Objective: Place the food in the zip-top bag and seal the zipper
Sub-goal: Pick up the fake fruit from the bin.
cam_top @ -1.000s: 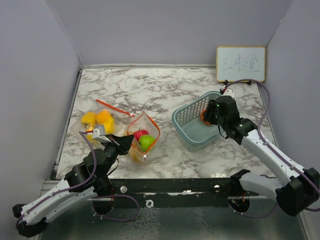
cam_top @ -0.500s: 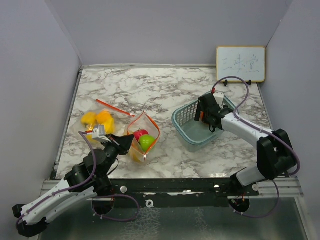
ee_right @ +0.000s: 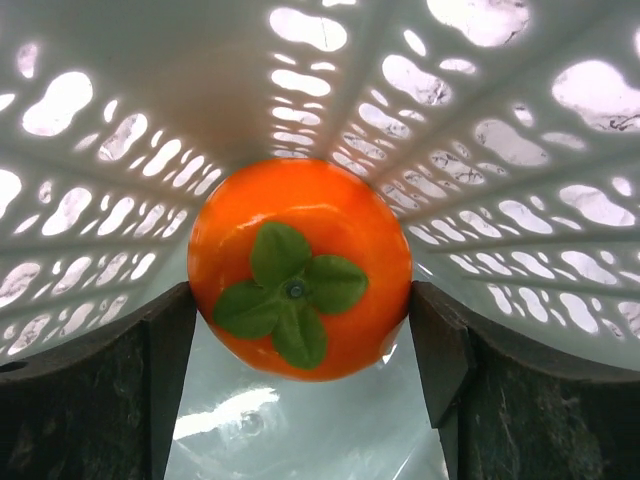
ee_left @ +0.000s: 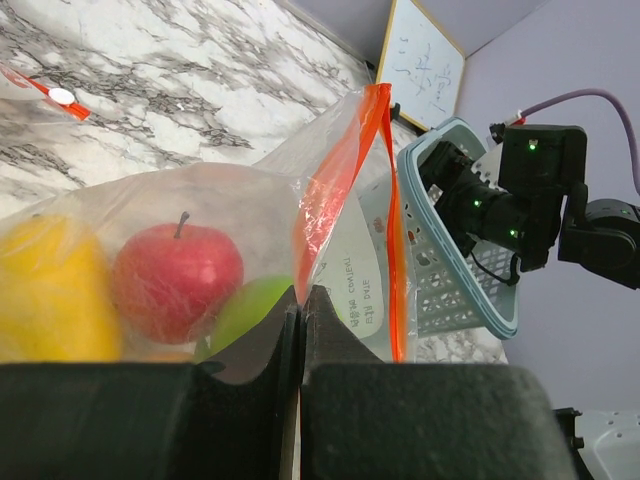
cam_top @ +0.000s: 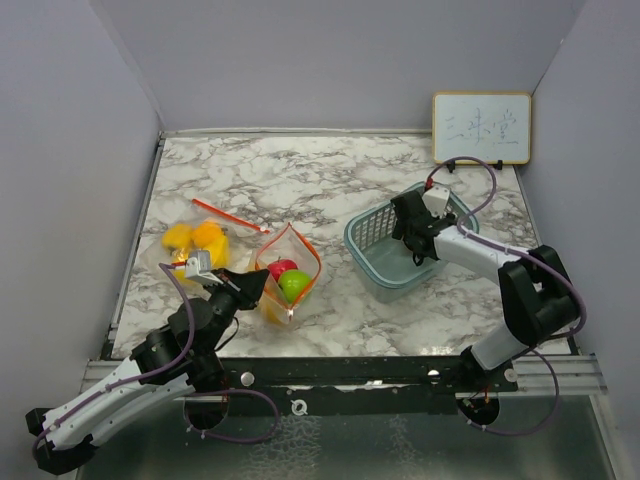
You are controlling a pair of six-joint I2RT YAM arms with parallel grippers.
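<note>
A clear zip-top bag (cam_top: 300, 252) with an orange zipper stands open at the near left. It holds a red apple (ee_left: 175, 280), a green fruit (ee_left: 250, 310) and a yellow fruit (ee_left: 50, 300). My left gripper (ee_left: 300, 298) is shut on the bag's near edge and holds it up. My right gripper (cam_top: 413, 236) is down inside the teal mesh basket (cam_top: 372, 240). Its open fingers (ee_right: 160, 370) stand at either side of an orange persimmon-like fruit (ee_right: 300, 268) with a green leaf cap, which lies against the basket wall.
A second clear bag with a red zipper (cam_top: 230, 215) lies at the far left with yellow and orange fruits (cam_top: 195, 240) in it. A small whiteboard (cam_top: 481, 127) leans on the back wall at the right. Grey walls close in the marble table.
My right arm has swung its elbow in and lowered the gripper into the basket over the orange fruit. My left gripper and the bag have not moved.
</note>
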